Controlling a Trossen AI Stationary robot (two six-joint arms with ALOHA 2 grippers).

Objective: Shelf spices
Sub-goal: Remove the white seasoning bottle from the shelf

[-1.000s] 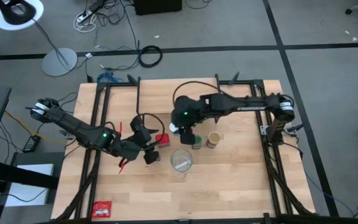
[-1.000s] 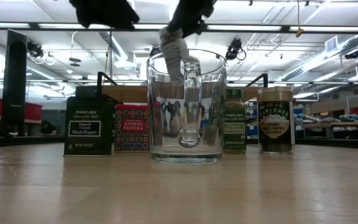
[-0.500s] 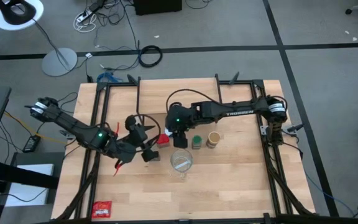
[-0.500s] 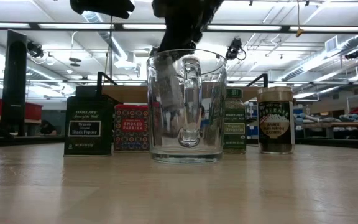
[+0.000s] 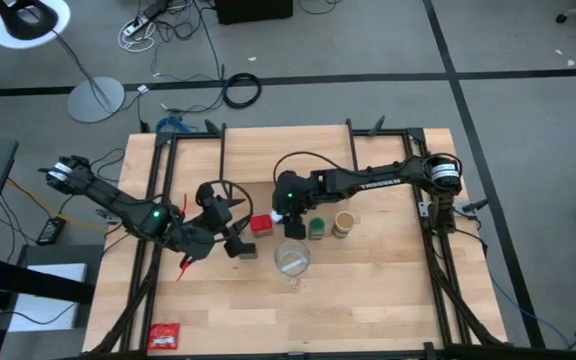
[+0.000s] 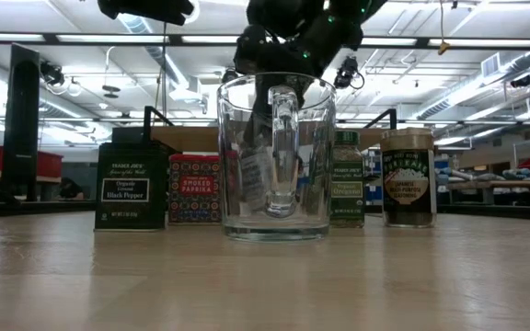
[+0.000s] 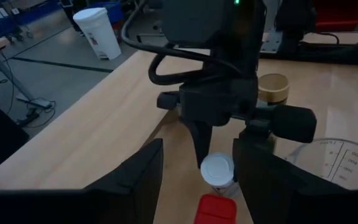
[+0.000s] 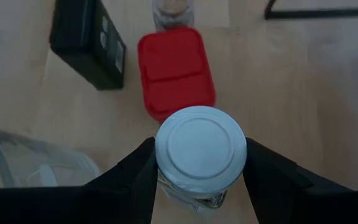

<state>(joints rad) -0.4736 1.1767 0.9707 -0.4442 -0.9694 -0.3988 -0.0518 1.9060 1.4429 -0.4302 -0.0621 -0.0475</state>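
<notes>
My right gripper (image 8: 201,171) is shut on the white-lidded clear jar (image 8: 201,149), low beside the red tin (image 8: 176,71). Past the red tin stand the dark green tin (image 8: 89,40) and the tiny brownish jar (image 8: 173,12). The green-lidded jar (image 5: 317,228) and the tan-lidded jar (image 5: 344,223) stand upright on the table to the right of the gripper (image 5: 288,214). My left gripper (image 7: 197,158) is open, above the table left of the red tin (image 5: 261,224), touching nothing. A raised wooden shelf shows at the back of the table, behind the spices. My right gripper pinches the white-lidded jar between its two fingers (image 8: 135,174), just below the lid (image 8: 201,146), coming from above and pointing down. The jar is upright. Seen through the glass vessel, its base (image 6: 256,202) is close to the table; whether it stands there I cannot tell.
A large clear glass vessel (image 5: 291,258) stands just on the near side of the spices. A flat red packet (image 5: 165,336) lies at the near left corner. Black arm frames run along the table's left and right sides. Bare wood lies near and right of the vessel.
My right gripper has come down toward the table with the white-lidded jar and shifted a little left toward the red tin; the jar has gone from above the glass vessel's rim to near table height. My left gripper has drawn back slightly toward the left edge.
</notes>
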